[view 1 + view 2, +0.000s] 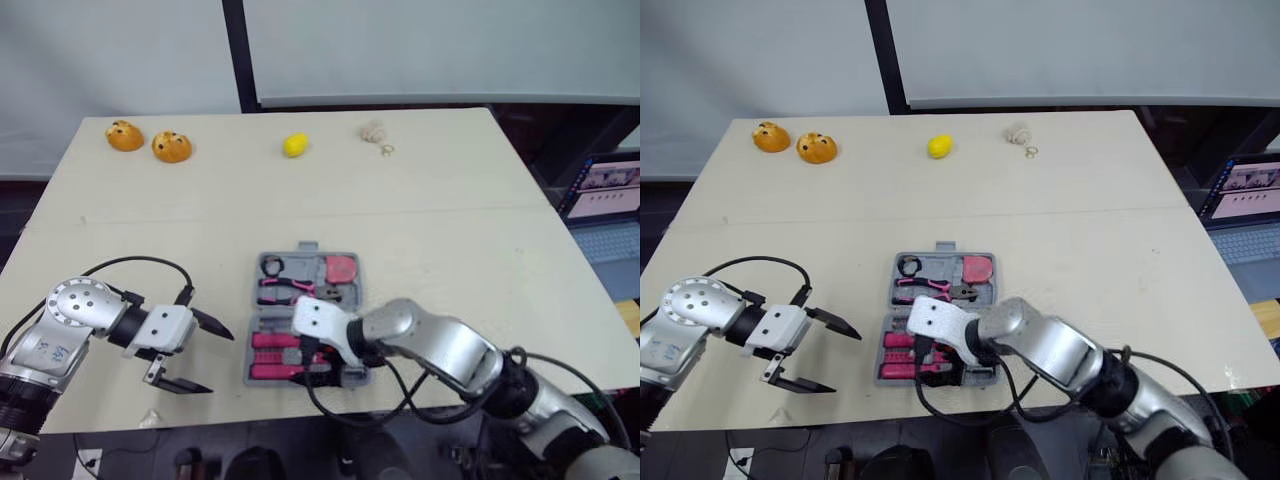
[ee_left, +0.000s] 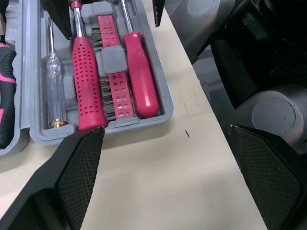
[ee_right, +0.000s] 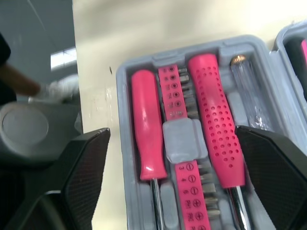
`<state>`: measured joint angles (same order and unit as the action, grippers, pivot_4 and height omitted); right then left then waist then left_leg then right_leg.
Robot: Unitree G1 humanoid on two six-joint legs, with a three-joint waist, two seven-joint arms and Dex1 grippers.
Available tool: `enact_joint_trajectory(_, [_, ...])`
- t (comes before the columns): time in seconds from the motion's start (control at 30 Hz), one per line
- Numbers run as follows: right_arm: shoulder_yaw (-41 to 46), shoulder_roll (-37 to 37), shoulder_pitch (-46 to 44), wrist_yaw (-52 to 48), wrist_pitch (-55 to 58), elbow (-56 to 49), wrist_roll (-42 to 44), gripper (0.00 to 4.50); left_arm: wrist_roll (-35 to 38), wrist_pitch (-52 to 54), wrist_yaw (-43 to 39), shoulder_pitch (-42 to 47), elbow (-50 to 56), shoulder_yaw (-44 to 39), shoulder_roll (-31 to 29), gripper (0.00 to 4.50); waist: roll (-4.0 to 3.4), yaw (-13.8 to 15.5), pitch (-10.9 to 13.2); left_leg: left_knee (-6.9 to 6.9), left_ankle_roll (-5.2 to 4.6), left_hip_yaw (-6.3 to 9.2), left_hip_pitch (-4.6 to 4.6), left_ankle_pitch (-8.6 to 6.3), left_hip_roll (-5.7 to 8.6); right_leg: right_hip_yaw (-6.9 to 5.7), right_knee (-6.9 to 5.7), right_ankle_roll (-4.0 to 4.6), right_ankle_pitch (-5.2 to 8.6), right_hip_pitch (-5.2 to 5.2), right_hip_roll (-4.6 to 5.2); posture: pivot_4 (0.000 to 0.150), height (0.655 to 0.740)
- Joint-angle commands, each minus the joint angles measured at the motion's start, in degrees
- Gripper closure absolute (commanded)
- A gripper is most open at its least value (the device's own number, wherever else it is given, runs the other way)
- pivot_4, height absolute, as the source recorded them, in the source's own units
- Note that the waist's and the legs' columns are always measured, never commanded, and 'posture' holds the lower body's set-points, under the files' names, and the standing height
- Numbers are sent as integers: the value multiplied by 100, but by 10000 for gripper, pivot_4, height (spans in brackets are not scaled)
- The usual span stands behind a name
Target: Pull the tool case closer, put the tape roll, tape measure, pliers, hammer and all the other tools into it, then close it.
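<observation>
The grey tool case (image 1: 307, 248) lies open near the table's front edge. Its far half holds a black tape roll (image 1: 272, 266), a pink tape measure (image 1: 342, 267) and pink-handled pliers (image 1: 285, 290). Its near half holds a pink-handled hammer, a pink screwdriver (image 3: 146, 124) (image 3: 216, 124), a bit holder (image 3: 180, 139) and a clear tester screwdriver (image 3: 249, 91). My right gripper (image 1: 322, 366) hovers open over that near half, with nothing between its fingers. To the left of the case, just above the bare table, my left gripper (image 1: 221, 362) is open and empty, pointing at the case.
Two orange buns (image 1: 125, 135) (image 1: 171, 147), a lemon (image 1: 294, 145) and a small beige object (image 1: 373, 130) sit along the table's far edge. A laptop (image 1: 610, 200) stands off the table to the right. The case is close to the front edge.
</observation>
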<state>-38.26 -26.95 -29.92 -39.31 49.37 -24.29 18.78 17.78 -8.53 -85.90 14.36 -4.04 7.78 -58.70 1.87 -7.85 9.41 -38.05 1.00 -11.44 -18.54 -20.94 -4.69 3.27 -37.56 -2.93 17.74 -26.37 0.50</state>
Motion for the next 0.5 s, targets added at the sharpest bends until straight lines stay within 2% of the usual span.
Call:
enact_joint_trajectory(0.03, [501,250,684,-305,-1512,171,90,5763,104,25,-133,-18,159,-141,12,0,2,-3,-1,1,2,-3,1,1,-1,0,-1,0,0,1,-3,1500,7400])
enact_joint_trajectory(0.07, [494,240,847,-426,-1869,280,6,8909,102,32,-125,-13,160,-141,25,0,2,-9,-1,2,4,-9,3,2,-1,1,-2,0,0,0,-5,1500,7400])
enact_joint_trajectory(0.2, [543,388,1376,-619,-2737,840,-153,29360,119,102,-85,46,160,-151,90,0,3,-2,-2,2,5,-14,11,3,0,4,-5,1,0,5,-7,1500,7400])
enact_joint_trajectory(0.23, [548,426,1438,-634,-2809,933,-188,35605,125,115,-87,55,156,-160,97,0,3,-1,-1,2,5,-15,11,3,-1,3,-5,1,0,6,-7,1500,7400])
enact_joint_trajectory(0.3, [492,456,1500,-659,-2941,1106,-356,44699,123,128,-106,79,130,-176,104,0,3,0,-2,0,5,-14,11,3,-1,4,-5,1,0,6,-6,1500,7400])
enact_joint_trajectory(0.5, [378,602,1482,-621,-2913,1487,-821,44699,82,86,-159,169,11,-183,117,0,3,-2,-2,-1,6,-11,14,3,-2,9,-10,2,1,4,-7,1500,7400])
